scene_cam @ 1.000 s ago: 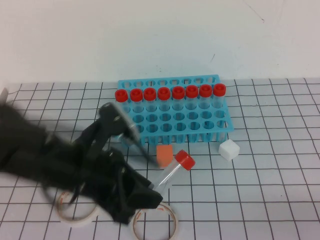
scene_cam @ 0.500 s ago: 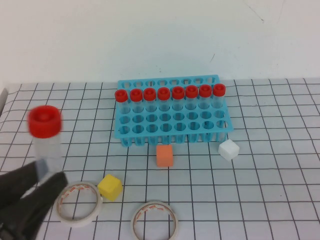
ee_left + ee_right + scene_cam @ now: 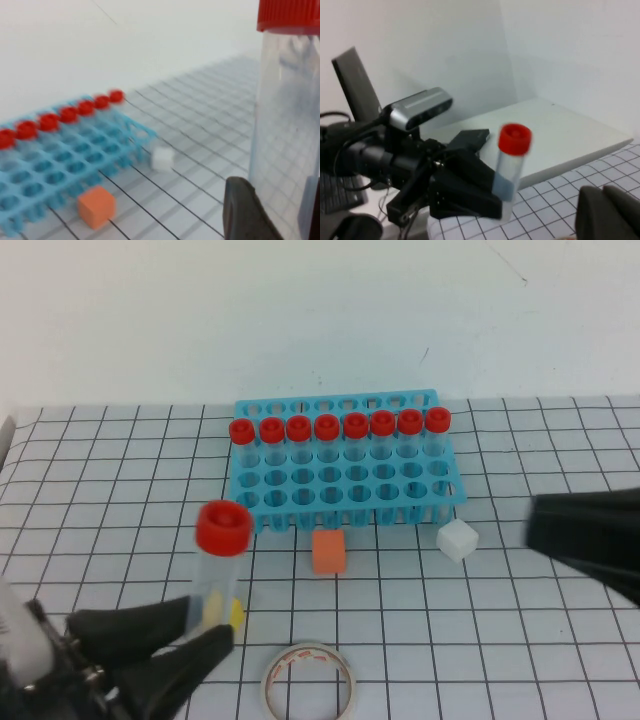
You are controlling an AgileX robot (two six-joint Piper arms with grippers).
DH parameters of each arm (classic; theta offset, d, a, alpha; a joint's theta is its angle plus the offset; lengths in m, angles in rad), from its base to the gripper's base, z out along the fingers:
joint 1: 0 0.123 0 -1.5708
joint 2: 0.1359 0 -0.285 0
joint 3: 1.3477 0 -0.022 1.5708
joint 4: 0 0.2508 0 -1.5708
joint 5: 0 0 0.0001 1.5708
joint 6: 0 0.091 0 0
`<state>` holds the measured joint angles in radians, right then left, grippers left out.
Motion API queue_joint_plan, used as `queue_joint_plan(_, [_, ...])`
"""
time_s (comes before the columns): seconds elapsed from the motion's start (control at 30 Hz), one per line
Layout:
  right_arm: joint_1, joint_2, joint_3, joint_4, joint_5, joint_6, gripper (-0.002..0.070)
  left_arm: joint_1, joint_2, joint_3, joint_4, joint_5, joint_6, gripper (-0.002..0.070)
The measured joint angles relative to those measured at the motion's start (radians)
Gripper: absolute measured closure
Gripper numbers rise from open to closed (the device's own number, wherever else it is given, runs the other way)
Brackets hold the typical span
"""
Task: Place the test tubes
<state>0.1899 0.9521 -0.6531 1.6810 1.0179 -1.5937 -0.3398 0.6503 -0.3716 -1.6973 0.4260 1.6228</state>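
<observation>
Close to the lens, a clear test tube (image 3: 285, 125) with a red cap (image 3: 290, 15) stands upright, clasped by the left gripper (image 3: 279, 215); one of its dark fingers (image 3: 245, 212) is plain, the other apparently just in shot; beyond, on the gridded table (image 3: 215, 125), a blue rack (image 3: 65, 160) carries a row of red-capped tubes (image 3: 50, 121); an orange cube (image 3: 96, 206) sits just beside the rack; a white cube (image 3: 162, 158) lies near its corner.

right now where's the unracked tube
High view: the tube is upright in the left pincer, front left, before the rack, left of the orange cube. Right pincer at right.

Lab bench: blue rack (image 3: 340, 510) of red-capped test tubes (image 3: 327, 427) on a gridded mat (image 3: 520, 640).
</observation>
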Motion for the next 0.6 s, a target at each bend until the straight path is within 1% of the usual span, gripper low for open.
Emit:
queue_joint_plan(0.07, [0.108,0.042,-0.035,0.000,-0.098,-0.044,0.0678,0.000,0.043,-0.006,0.000,0.020,0.015,0.0461])
queue_joint_plan(0.2, [0.285,0.137,-0.089,0.000,-0.314,-0.129,0.0677,0.000,0.120,-0.043,0.000,0.025,0.019,0.0461])
queue_joint_plan(0.23, [0.352,0.193,-0.118,0.000,-0.400,-0.164,0.0671,0.000,0.151,-0.065,0.000,0.025,0.027,0.0461])
queue_joint_plan(0.3, [0.386,0.241,-0.147,0.000,-0.431,-0.186,0.0635,0.000,0.173,-0.088,0.000,0.025,0.035,0.0461])
queue_joint_plan(0.37, [0.396,0.286,-0.179,0.002,-0.430,-0.189,0.0570,0.000,0.190,-0.111,0.000,0.021,0.044,0.0461])
queue_joint_plan(0.43, [0.395,0.330,-0.216,0.002,-0.408,-0.183,0.0471,0.000,0.201,-0.124,-0.001,0.013,0.044,0.0461])
queue_joint_plan(0.53, [0.395,0.399,-0.282,0.004,-0.380,-0.125,0.0283,0.000,0.203,-0.131,-0.002,-0.009,0.046,0.0461])
queue_joint_plan(0.6, [0.395,0.442,-0.323,0.006,-0.373,-0.078,0.0206,0.000,0.205,-0.131,-0.002,-0.030,0.048,0.0462])
